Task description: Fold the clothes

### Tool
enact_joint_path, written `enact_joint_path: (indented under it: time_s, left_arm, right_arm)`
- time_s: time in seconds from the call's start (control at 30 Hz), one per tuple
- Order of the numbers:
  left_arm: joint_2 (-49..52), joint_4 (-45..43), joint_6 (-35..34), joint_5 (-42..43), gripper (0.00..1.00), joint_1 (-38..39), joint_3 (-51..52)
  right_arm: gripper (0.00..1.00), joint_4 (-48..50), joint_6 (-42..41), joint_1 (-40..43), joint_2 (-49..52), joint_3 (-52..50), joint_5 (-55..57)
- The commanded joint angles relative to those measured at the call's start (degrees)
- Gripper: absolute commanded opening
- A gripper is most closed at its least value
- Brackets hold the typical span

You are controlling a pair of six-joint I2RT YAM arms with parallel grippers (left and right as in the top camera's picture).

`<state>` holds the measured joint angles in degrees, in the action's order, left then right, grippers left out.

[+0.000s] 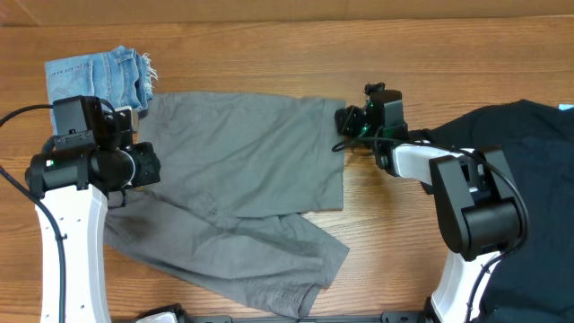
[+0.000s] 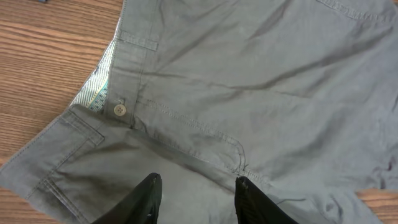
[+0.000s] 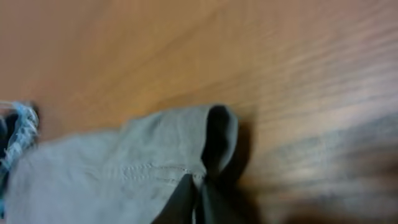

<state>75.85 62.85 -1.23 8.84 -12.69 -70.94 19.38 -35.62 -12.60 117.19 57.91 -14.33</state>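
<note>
The grey-khaki shorts (image 1: 242, 170) lie spread across the middle of the table, one leg reaching right, the other toward the front. In the left wrist view the shorts (image 2: 261, 81) show their waistband button and whitish lining. My left gripper (image 2: 196, 186) is open, its fingers well above the fabric below the fly; overhead it sits at the shorts' left edge (image 1: 134, 166). My right gripper (image 3: 198, 193) is shut on the hem corner of the right leg (image 3: 186, 143); overhead it is at the shorts' upper right corner (image 1: 348, 121).
Small light-blue denim shorts (image 1: 99, 76) lie at the back left, touching the grey shorts. A large black T-shirt (image 1: 529, 170) lies at the right edge behind the right arm. Bare wood shows between shorts and T-shirt.
</note>
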Motion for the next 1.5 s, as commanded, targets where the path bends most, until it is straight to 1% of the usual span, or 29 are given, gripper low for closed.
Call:
enact_joint_path:
  time_s: [0.0, 0.07, 0.23, 0.27, 0.33, 0.37, 0.4, 0.47, 0.53, 0.63, 0.67, 0.77, 0.93, 1.07, 1.23, 1.3, 1.33, 1.37, 1.43, 1.47]
  left_arm:
    - [0.8, -0.2, 1.3, 0.7, 0.41, 0.7, -0.4]
    - [0.8, -0.2, 1.3, 0.7, 0.41, 0.7, -0.4]
    - [0.9, -0.2, 1.3, 1.3, 0.41, 0.7, -0.4]
    - [0.9, -0.2, 1.3, 1.3, 0.42, 0.7, -0.4]
    - [0.9, -0.2, 1.3, 1.3, 0.45, 0.7, -0.4]
    - [0.9, -0.2, 1.3, 1.3, 0.46, 0.7, -0.4]
    - [0.9, -0.2, 1.3, 1.3, 0.49, 0.7, -0.4]
    - [0.9, -0.2, 1.3, 1.2, 0.52, 0.7, -0.4]
    - [0.9, 0.1, 1.3, 0.5, 0.54, 0.7, -0.4]
    - [1.0, 0.4, 0.9, -3.3, 0.56, 0.7, -0.4]
    - [1.3, 0.4, 0.8, -4.0, 0.57, 0.7, -0.4]
    - [3.1, 0.0, 0.8, -4.5, 0.56, 0.7, -0.4]
    - [10.5, -1.5, -1.6, -5.8, 0.56, 0.3, -0.3]
    - [18.0, -2.6, -1.8, -5.6, 0.50, 0.2, -0.3]
    - [25.7, -5.3, -1.3, -4.1, 0.53, 0.2, -0.3]
    - [28.1, -6.4, -1.2, -3.9, 0.53, 0.2, -0.3]
    - [29.1, -6.6, -1.2, -3.9, 0.52, 0.2, -0.3]
    - [30.0, -6.8, -1.2, -3.7, 0.46, 0.2, -0.3]
    - [31.0, -6.7, 0.0, -1.3, 0.22, 0.2, -0.3]
    - [31.2, -6.7, 0.5, 0.1, 0.12, 0.2, -0.3]
  right_arm:
    - [0.04, 3.5, -4.0, 3.7, 0.3, 3.5, 3.9]
    - [0.04, 4.8, -5.1, 6.1, 0.3, 6.1, 3.7]
    - [0.04, 4.8, -3.8, 11.0, 0.3, 14.0, 0.7]
    - [0.09, 4.4, -3.1, 11.7, 0.3, 15.5, -1.0]
    - [0.82, 2.4, -2.4, 13.5, 0.3, 18.9, -7.1]
    - [0.98, 1.0, -1.1, 14.1, 0.3, 20.2, -10.0]
    - [1.00, -1.9, 0.4, 14.8, 0.0, 21.7, -12.5]
    - [1.00, -8.0, 2.3, 15.6, -1.1, 23.6, -14.5]
    - [1.00, -13.0, 5.8, 16.2, -3.2, 24.4, -15.6]
    - [1.00, -22.7, 11.7, 16.7, -9.8, 24.7, -15.7]
    - [1.00, -25.9, 12.9, 16.8, -12.5, 24.7, -15.5]
    - [1.00, -35.9, 14.6, 16.8, -21.1, 24.7, -13.9]
    - [1.00, -50.7, 15.1, 16.7, -32.8, 24.7, -13.6]
    - [1.00, -61.5, 17.0, 16.7, -39.4, 24.7, -14.3]
    - [1.00, -78.8, 19.4, 16.7, -42.0, 24.7, -14.7]
    - [0.96, -87.1, 19.6, 16.7, -41.3, 24.3, -13.6]
    - [0.96, -91.0, 19.6, 16.4, -40.9, 23.6, -12.1]
    - [0.94, -94.4, 19.6, 16.1, -40.4, 22.7, -9.9]
    - [0.91, -98.6, 19.6, 15.0, -39.5, 19.9, -7.0]
    - [0.88, -99.6, 19.7, 14.3, -39.1, 17.8, -6.8]
